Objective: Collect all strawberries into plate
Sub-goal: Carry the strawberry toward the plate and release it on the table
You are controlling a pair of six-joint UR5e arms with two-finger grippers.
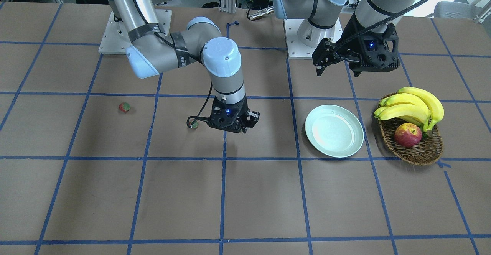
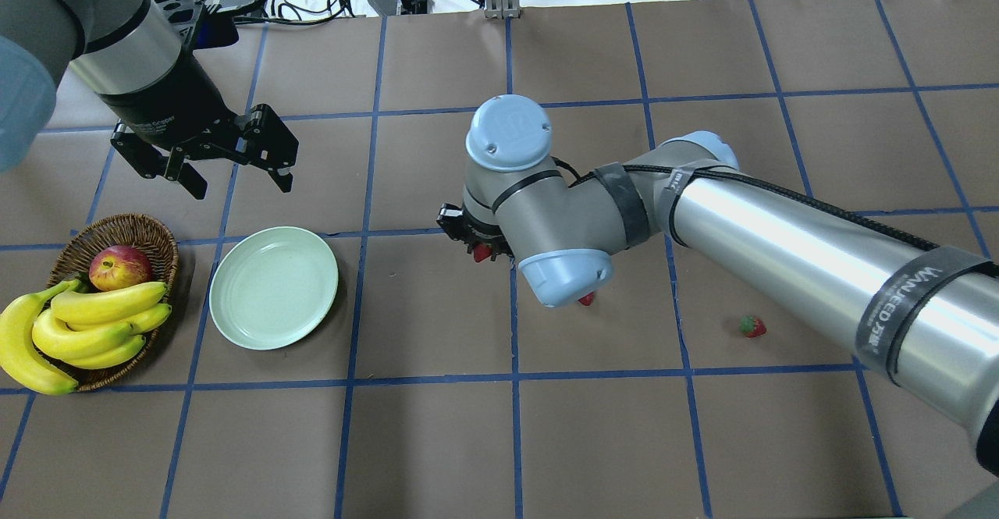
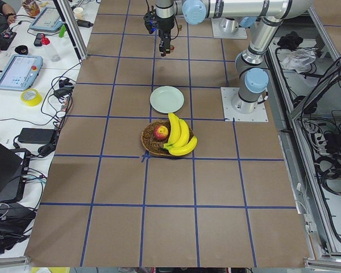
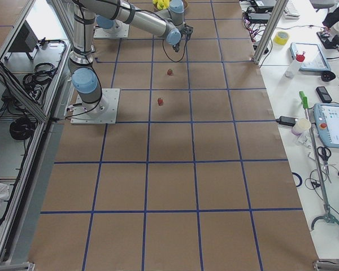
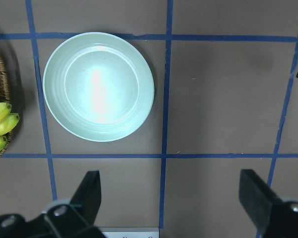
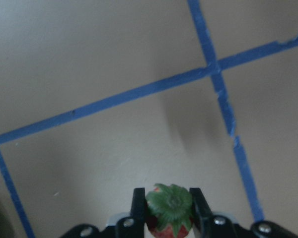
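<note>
My right gripper (image 6: 167, 194) is shut on a strawberry (image 6: 170, 210) with its green cap facing the wrist camera, held just above the brown table; from overhead the gripper (image 2: 478, 247) is right of the plate. A second strawberry (image 2: 587, 298) lies half hidden under that arm's elbow, and a third strawberry (image 2: 752, 325) lies further right. The mint-green plate (image 2: 273, 286) is empty; it also shows in the upper left of the left wrist view as a plate (image 5: 98, 87). My left gripper (image 2: 234, 179) hovers open beyond the plate, holding nothing.
A wicker basket (image 2: 148, 230) with bananas (image 2: 86, 328) and an apple (image 2: 119, 267) stands just left of the plate. Blue tape lines grid the brown table. The right arm's long link (image 2: 780, 230) spans the right half of the table.
</note>
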